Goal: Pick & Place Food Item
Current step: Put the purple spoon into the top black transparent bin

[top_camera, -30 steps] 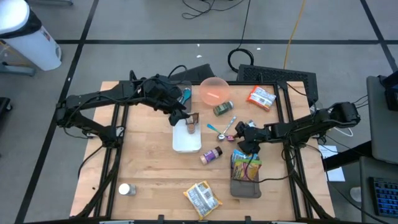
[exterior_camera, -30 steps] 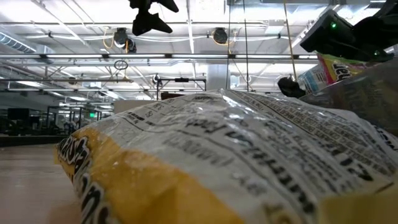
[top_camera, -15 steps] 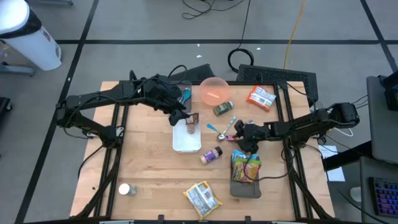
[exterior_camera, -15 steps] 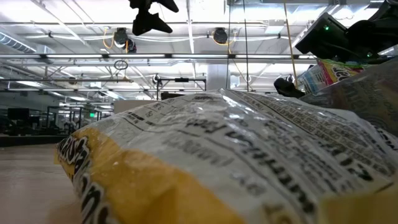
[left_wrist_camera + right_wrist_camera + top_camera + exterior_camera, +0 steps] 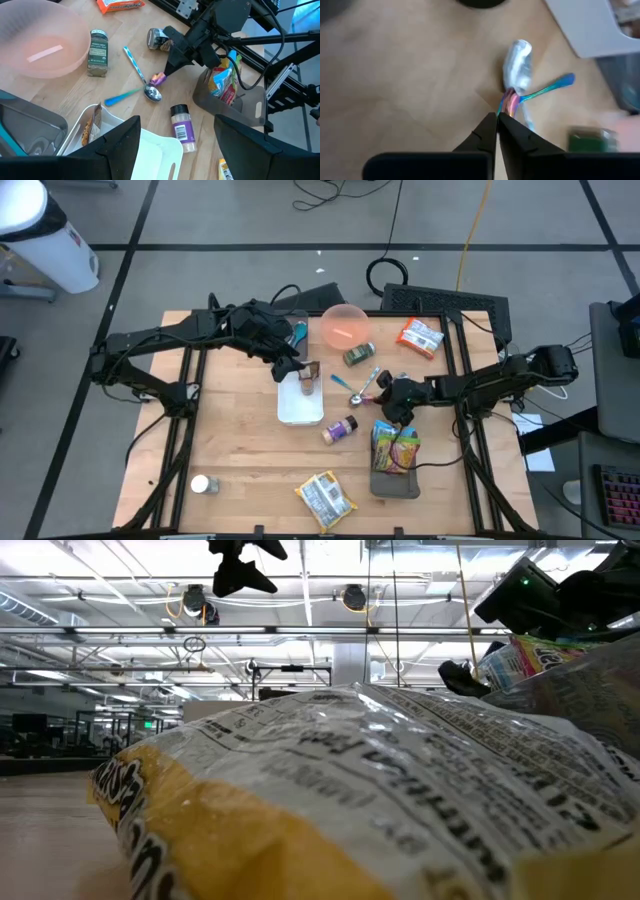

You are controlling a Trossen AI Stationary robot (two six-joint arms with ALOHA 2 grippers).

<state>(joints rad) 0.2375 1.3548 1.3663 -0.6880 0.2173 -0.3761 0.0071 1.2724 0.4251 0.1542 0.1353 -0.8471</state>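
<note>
Spoon bowl at right end effector (image 5: 497, 120)

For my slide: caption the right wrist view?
Right gripper shut at the iridescent spoon's bowl on the wooden table.

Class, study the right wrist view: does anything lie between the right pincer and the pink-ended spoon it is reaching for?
Nothing visible does. The right pincer is shut, with its tips right at the pink bowl end of the spoon on bare wood.

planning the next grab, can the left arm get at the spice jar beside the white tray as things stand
Probably yes: the left end effector hangs open over the white tray, and the spice jar lies just beyond it with nothing between them.
</note>
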